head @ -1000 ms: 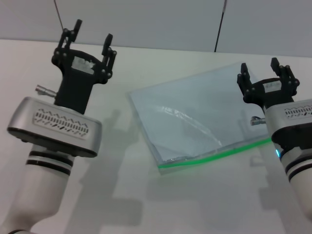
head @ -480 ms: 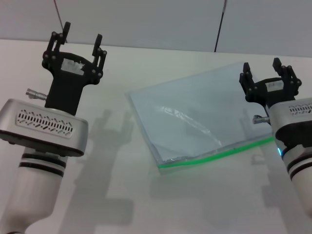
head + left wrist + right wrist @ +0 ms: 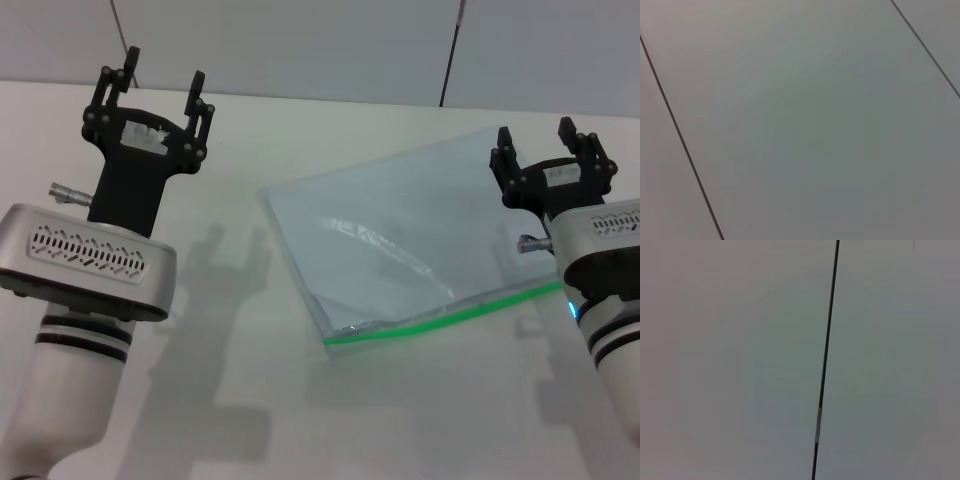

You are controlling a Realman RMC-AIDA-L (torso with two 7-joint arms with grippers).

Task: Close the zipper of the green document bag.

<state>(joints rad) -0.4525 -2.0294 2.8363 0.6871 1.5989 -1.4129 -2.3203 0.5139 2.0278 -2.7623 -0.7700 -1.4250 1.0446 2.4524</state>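
The green document bag (image 3: 400,240) lies flat on the white table, a translucent pale blue-green pouch turned at an angle. Its zipper (image 3: 440,318) is the bright green strip along the near edge; I cannot make out a slider. My left gripper (image 3: 150,85) is raised at the far left, open, well away from the bag. Over the bag's right end my right gripper (image 3: 540,145) is held up and open, with nothing between its fingers. Both wrist views show only grey wall panels.
The white table (image 3: 300,420) stretches in front of and to the left of the bag. A grey panelled wall (image 3: 320,40) rises behind the table's far edge.
My left arm has drawn back to the left and away from the bag. The right gripper has barely shifted. The bag has not moved.
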